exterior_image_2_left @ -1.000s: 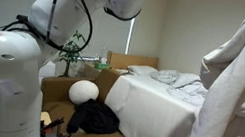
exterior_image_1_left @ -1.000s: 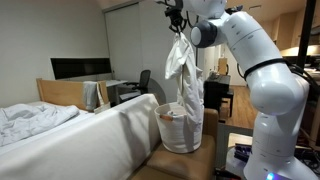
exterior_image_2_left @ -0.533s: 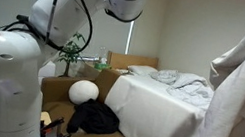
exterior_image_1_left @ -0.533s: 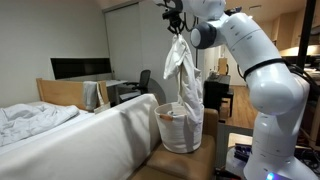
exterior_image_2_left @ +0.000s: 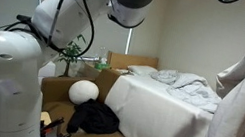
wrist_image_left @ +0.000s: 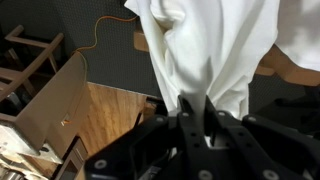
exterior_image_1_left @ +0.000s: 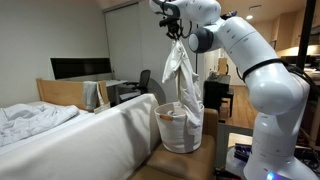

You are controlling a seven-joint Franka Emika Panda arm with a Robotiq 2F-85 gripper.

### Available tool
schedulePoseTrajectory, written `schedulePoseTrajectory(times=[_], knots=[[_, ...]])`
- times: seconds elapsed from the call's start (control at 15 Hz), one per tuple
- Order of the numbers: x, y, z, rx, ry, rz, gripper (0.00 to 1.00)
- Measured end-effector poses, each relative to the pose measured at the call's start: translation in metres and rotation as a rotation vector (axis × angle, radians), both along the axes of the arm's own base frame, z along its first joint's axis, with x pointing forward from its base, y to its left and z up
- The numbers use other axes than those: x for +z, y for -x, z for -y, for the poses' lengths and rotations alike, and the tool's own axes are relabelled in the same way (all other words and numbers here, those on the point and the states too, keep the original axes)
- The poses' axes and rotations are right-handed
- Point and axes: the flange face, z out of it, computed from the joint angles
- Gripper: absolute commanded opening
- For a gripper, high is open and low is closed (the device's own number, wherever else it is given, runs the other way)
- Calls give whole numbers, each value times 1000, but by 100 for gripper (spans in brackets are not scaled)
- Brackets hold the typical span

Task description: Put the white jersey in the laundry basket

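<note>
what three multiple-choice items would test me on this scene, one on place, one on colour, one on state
1. Where is the jersey relative to the basket?
A. Balled up inside it
B. Hanging from the end effector above it
C. Pinned under it

2. What colour is the basket?
A. White
B. Blue
C. Black

3. What state is the end effector in?
A. Open and empty
B. Shut on the basket's handle
C. Shut on the jersey

Answers:
1 B: in an exterior view the cloth hangs down from the raised end effector, its lower part reaching the basket's rim.
2 A: the basket's wall shows white in that view.
3 C: the wrist view shows the white cloth bunched and pinched between the fingers.
</note>
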Motion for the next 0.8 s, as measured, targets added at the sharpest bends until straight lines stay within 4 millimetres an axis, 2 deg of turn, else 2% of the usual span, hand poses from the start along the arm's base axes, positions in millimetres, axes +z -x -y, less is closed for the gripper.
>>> schedulePoseTrajectory(times=[0.47,0.8], knots=[[-54,-15,29,-77,-11,-67,11],[-81,-18,46,-108,-13,-112,11]])
